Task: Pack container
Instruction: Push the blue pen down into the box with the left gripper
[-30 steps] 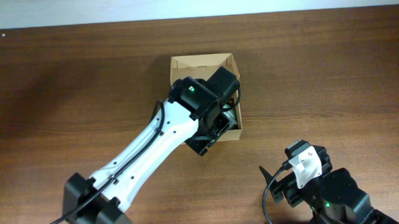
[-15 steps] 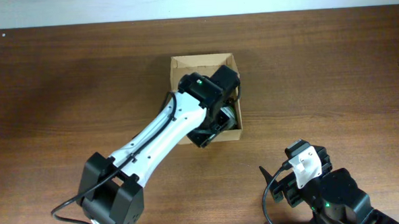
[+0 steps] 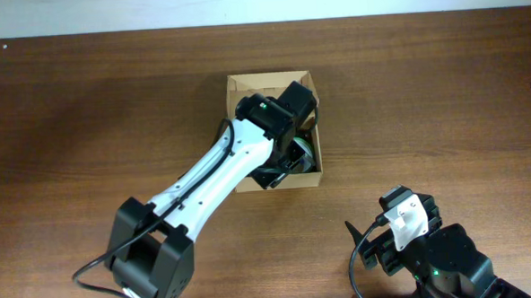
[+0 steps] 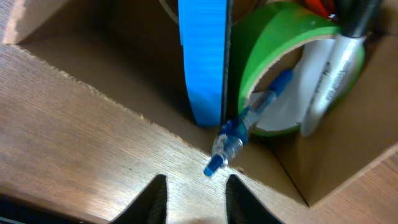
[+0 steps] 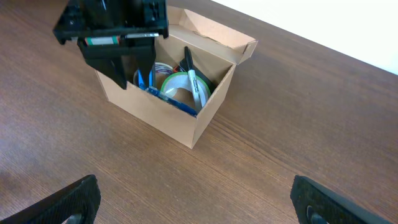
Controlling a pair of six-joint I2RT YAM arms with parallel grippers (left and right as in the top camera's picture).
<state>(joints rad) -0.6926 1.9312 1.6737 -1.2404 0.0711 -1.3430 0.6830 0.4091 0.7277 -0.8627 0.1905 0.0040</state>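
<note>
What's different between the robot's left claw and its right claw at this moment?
Place: the left gripper hangs right over the container, at its wall, with the packed things just beyond its fingertips. The right gripper sits well back from the container, over the table.
Opening: the left gripper's jaws stand fairly close together, while the right gripper's are spread wide.
Shared: both hold nothing.
</note>
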